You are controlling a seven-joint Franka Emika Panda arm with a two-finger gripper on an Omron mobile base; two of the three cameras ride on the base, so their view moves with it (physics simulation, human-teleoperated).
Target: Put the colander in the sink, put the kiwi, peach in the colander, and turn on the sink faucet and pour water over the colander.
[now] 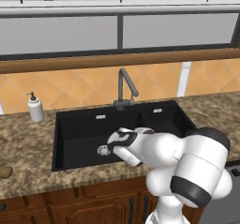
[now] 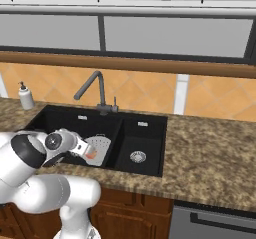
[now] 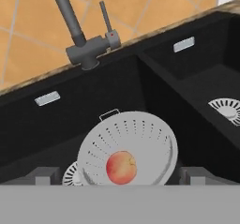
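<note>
Inside the large basin of the sink (image 3: pixel 93 120), the colander (image 3: pixel 136 141) is sitting tilted, with the peach (image 3: pixel 121 168) lying in its bowl. I am holding the pincer (image 3: pixel 119 176) spread wide just above them, gripping nothing. Behind the basin, the sink faucet (image 1: pixel 124 88) is standing on the rim. At the left end of the bench (image 1: pixel 28 131), the kiwi (image 1: pixel 4 172) is lying near the front edge, and a soap bottle (image 1: pixel 35 108) is standing by the wall.

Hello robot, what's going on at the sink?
Gripper open above colander. Peach in colander, in sink. Kiwi on counter.
</note>
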